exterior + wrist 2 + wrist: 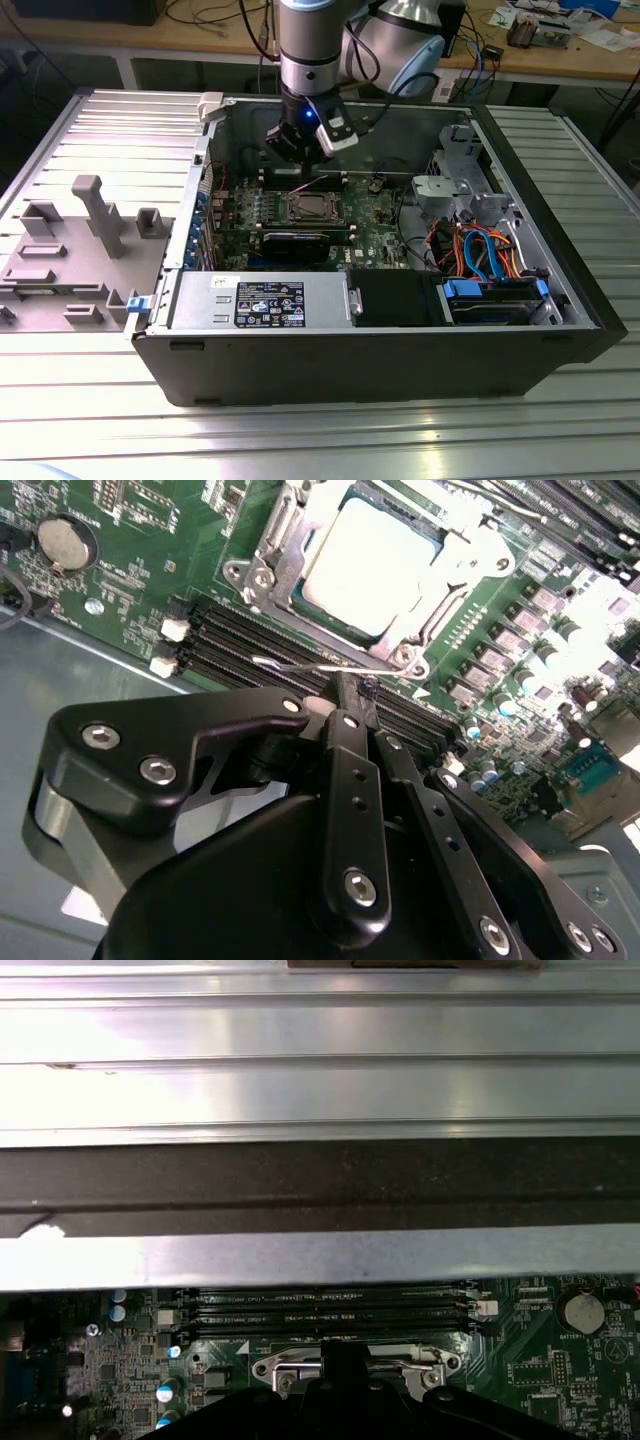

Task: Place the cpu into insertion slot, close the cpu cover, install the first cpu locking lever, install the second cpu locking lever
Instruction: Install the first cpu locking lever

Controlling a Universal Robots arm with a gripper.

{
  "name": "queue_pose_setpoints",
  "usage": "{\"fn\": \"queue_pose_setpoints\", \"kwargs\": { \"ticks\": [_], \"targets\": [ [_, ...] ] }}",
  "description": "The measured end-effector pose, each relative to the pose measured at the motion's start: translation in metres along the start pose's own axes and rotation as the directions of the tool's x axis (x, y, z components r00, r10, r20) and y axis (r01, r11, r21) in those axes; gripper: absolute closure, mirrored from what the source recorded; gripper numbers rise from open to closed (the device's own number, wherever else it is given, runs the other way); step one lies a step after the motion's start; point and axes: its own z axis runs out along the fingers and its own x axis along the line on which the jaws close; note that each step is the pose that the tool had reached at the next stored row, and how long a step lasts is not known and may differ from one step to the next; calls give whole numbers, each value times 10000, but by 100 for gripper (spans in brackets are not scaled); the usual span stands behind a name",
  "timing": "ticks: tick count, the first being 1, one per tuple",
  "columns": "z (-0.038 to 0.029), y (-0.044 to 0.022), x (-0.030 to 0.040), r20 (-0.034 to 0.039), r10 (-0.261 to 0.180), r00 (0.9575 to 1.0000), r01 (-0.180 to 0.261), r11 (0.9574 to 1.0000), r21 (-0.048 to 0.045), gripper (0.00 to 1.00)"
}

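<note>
Claw: my claw (350,695) hangs low inside the open computer case (400,350), over the memory slots (260,655) just beside the insertion slot (310,208); its two fingers (345,750) are drawn together to a narrow tip, and I cannot tell whether they pinch the thin wire lever (310,665) that lies right at that tip.
Cpu: the cpu (375,560) sits flat in the insertion slot, its pale metal top bright under the light in the second wrist view.
Cpu cover: the cpu cover (290,540) lies down around the chip — its frame rims the chip on all visible sides, the top showing through the window.
Lever: the wire lever runs along the socket's far edge in the exterior view, between the frame and the memory slots, slightly raised off the board.
Board: the green motherboard (375,215) carries a round coin battery (63,542), well apart from the socket.
Case: it lies on its side on the ribbed metal table (300,440), with a grey plastic fixture (95,215) at the exterior view's left.
</note>
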Motion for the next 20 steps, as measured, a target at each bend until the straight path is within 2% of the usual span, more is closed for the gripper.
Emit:
{"fn": "queue_pose_setpoints", "kwargs": {
  "ticks": [2, 7, 11, 20],
  "targets": [
    [12, 19, -29, -2, -13, 10000, 13, 10000, 4, 89],
    [37, 64, -36, -29, -274, 9996, 274, 9996, 17, 89],
    [43, 64, -44, -28, -278, 9996, 278, 9995, 164, 89],
    [59, 76, -109, -28, -276, 9996, 277, 9995, 170, 89]
  ]
}}
